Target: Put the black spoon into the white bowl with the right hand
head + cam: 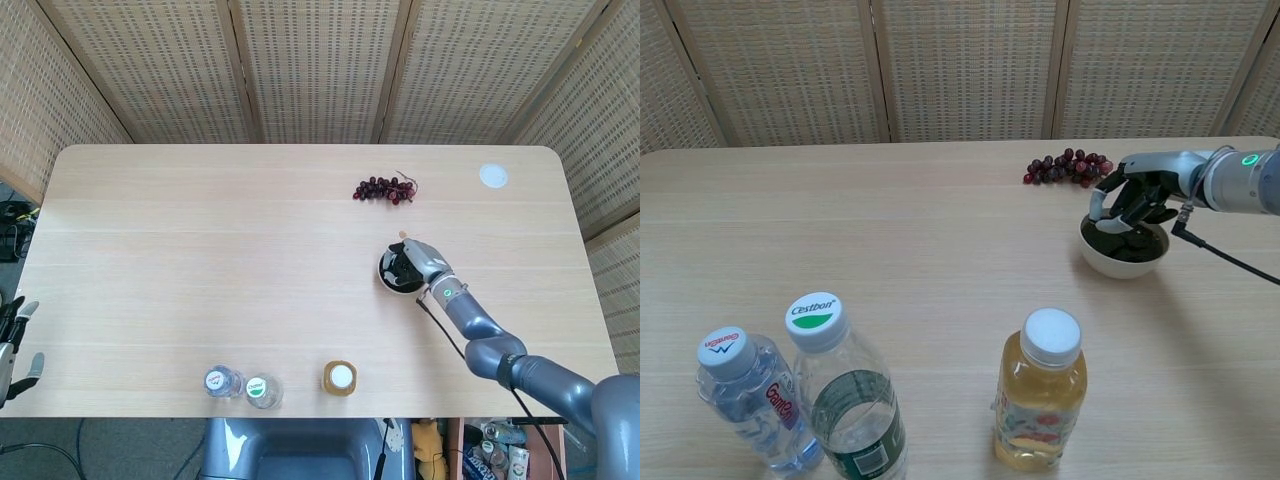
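The white bowl (383,270) (1124,262) stands right of the table's middle. A black shape, which looks like the black spoon (1127,243), lies inside it. My right hand (413,262) (1133,196) hovers over the bowl's middle, with its fingers curled down toward the rim. The frames do not show whether those fingers touch the spoon. My left hand (12,345) hangs beside the table's left edge, fingers apart and holding nothing.
A bunch of dark grapes (385,189) (1065,167) lies just behind the bowl. A white disc (493,176) sits at the far right corner. Two water bottles (218,381) (262,390) and a juice bottle (340,378) (1042,405) stand along the front edge.
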